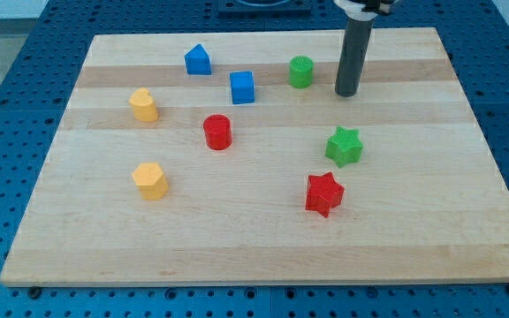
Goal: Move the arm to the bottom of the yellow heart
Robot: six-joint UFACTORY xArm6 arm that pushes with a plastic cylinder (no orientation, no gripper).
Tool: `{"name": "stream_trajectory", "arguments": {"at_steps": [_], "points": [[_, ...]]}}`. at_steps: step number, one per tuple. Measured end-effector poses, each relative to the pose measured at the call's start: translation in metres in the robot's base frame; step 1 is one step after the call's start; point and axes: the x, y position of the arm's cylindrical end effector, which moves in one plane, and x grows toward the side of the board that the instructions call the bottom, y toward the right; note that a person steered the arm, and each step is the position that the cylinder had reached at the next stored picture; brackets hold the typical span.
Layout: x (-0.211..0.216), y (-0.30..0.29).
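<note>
The yellow heart (144, 104) stands on the wooden board (263, 247) at the view's upper left. My tip (346, 93) rests on the board far to the heart's right, just right of and slightly below the green cylinder (301, 71). It touches no block. The green star (344, 146) lies below the tip.
A second yellow block, a hexagon (150, 180), lies below the heart. A blue house-shaped block (198, 60) and a blue cube (242, 87) stand at the top, a red cylinder (217, 132) near the middle, and a red star (324, 193) at the lower right.
</note>
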Motion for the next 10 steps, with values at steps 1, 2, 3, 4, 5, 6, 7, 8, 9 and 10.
{"name": "stream_trajectory", "arguments": {"at_steps": [1,2,3,4,5,6,7,8,9,10], "points": [[0.009,-0.012],[0.011,-0.04],[0.014,-0.067],[0.034,-0.095],[0.036,-0.127],[0.037,-0.162],[0.039,-0.197],[0.048,-0.232],[0.067,-0.268],[0.064,-0.289]]}}
